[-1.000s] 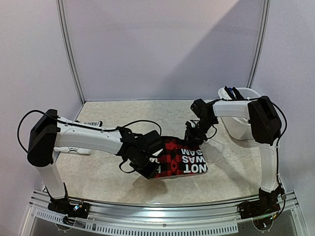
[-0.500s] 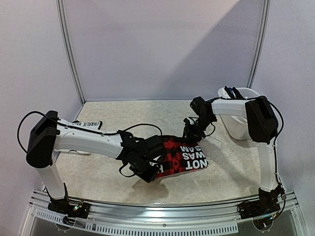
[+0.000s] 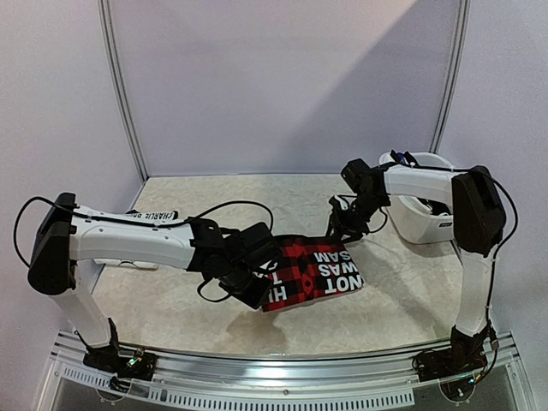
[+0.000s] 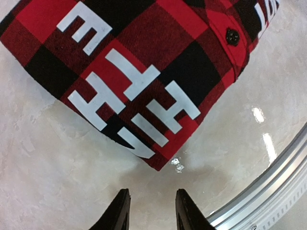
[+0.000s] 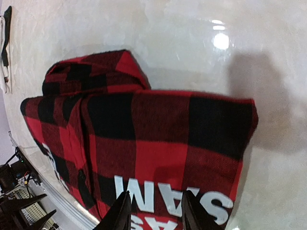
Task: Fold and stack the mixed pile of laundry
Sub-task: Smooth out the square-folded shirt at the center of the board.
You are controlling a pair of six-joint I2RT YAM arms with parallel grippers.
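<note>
red-black plaid shirt (image 4: pixel 136 72) lying at twelve o'clock of left gripper (image 4: pixel 152 192) | left jaws standing apart, empty | right gripper (image 5: pixel 156 193) hovering over shirt, jaws apart

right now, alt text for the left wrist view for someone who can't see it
A folded red-and-black plaid garment with white lettering lies on the pale marbled table, filling the upper frame. The left gripper, dark fingertips apart and empty, hangs over bare table near the garment's corner.

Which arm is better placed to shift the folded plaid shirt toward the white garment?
Left, probably: the left gripper sits open at the plaid shirt's near-left corner, nearer the white garment. The right gripper hovers open over the shirt's far edge.
</note>
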